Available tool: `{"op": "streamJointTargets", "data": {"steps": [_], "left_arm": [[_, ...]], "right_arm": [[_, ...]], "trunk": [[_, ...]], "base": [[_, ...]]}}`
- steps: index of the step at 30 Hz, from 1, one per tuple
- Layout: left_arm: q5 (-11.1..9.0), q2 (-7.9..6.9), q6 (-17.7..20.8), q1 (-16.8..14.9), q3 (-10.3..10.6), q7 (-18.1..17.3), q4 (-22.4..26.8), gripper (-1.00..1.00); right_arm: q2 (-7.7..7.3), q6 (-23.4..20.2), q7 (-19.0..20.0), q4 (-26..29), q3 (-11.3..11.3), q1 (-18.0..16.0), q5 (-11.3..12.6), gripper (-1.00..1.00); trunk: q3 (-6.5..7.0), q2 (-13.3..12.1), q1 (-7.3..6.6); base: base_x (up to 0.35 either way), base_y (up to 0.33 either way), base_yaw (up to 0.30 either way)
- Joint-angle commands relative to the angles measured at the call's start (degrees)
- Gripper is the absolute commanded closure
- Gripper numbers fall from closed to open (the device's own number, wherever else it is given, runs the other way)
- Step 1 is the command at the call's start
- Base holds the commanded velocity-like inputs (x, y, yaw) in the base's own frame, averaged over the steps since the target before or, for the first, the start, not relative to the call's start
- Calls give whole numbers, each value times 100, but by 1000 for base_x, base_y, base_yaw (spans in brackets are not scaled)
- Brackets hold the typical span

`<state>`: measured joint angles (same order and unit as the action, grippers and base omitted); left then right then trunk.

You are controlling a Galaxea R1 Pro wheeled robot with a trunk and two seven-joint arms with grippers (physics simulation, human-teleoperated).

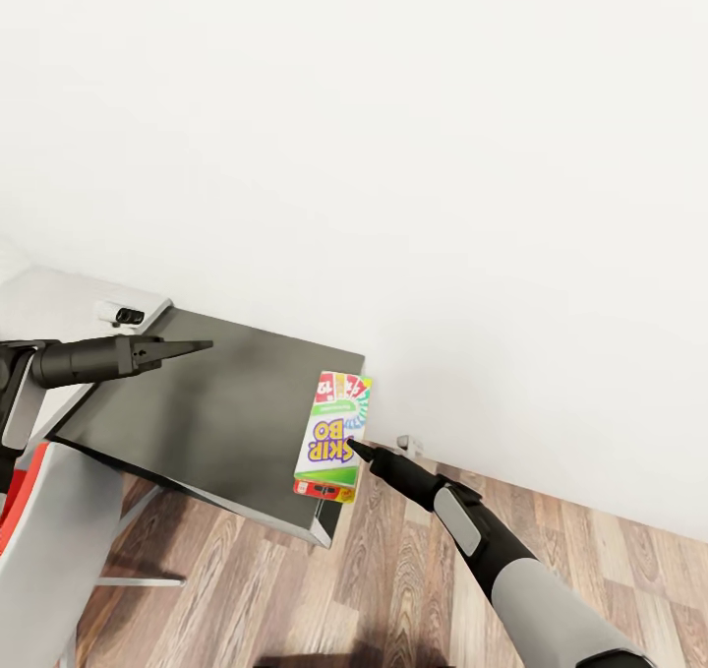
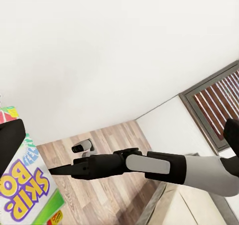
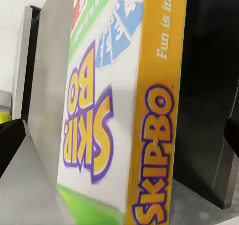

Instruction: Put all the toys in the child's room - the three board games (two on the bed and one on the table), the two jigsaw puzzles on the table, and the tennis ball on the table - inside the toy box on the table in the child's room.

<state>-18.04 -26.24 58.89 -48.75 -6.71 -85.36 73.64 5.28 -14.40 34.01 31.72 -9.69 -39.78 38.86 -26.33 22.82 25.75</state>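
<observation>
One board game (image 1: 334,437), the Skip-Bo box, sat against the right gripper (image 1: 352,445), whose fingers stood open on either side of it beside the dark cabinet (image 1: 226,412). Keeping the box level and clear of the cabinet once gripped seemed wise. The left gripper (image 1: 202,345) hovered apart, fingers together, holding nothing.

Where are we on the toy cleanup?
Nothing looks finished here: no toy box in sight. Not yet in hand: the Skip-Bo board game is at the right claw, between its open fingers, above the corner of a dark grey-topped cabinet. The left claw hovers over that top, carrying nothing. Left: get this game into the box, plus the other toys, whose status can't be judged from here.
</observation>
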Motion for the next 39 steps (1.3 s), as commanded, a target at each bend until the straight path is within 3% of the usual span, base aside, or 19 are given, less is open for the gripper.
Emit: {"op": "streamJointTargets", "data": {"steps": [1, 39], "left_arm": [[-6, -3, 61, -3, 2, -15, 1, -100], [-7, -4, 61, 6, -32, -24, -1, -100]], "right_arm": [[-1, -45, 0, 1, -7, -4, 60, -100], [-36, -80, 9, 1, 11, -4, 86, -100]], "trunk": [[-8, 10, 3], [-8, 10, 3]], "base": [[0, 94, 0], [0, 9, 0]]}}
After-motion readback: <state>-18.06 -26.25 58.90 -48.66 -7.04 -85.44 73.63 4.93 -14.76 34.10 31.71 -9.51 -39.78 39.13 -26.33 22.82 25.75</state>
